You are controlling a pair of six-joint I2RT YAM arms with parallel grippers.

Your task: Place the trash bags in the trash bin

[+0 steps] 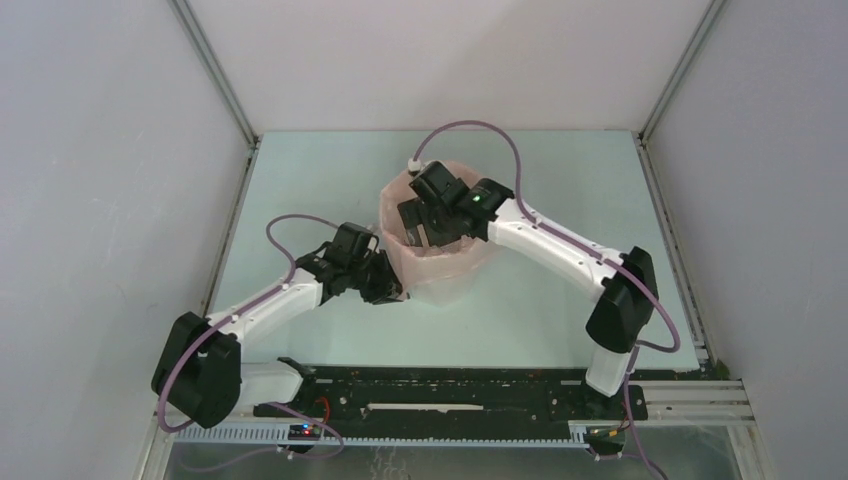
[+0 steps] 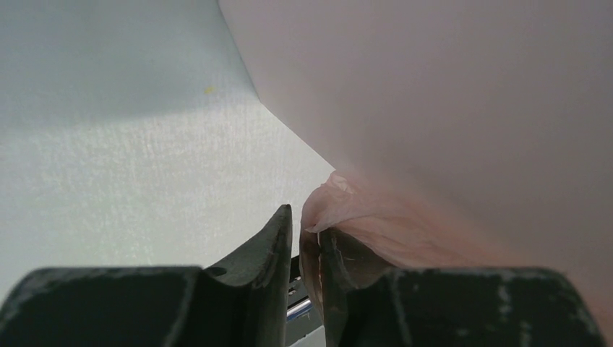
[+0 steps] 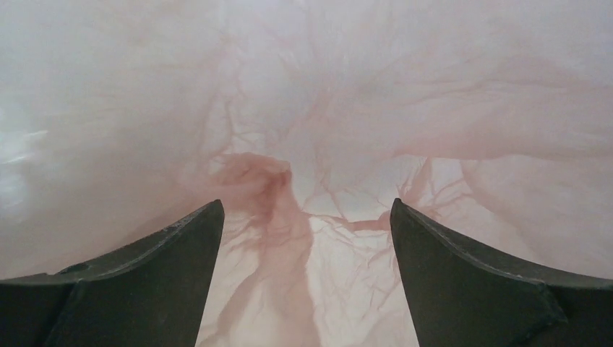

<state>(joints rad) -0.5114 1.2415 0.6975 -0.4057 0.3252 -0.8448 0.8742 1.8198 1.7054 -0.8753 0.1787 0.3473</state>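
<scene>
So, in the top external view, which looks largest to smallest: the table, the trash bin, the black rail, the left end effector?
1. table
2. trash bin and black rail: similar area, I cannot rank them
3. left end effector, slightly open at the trash bag by the bin's side

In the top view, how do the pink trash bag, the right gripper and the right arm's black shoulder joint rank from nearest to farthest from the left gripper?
From the left gripper:
1. The pink trash bag: touching, loose between its fingers.
2. The right gripper: up and right, inside the bag's opening.
3. The black shoulder joint: far right, near edge.
</scene>
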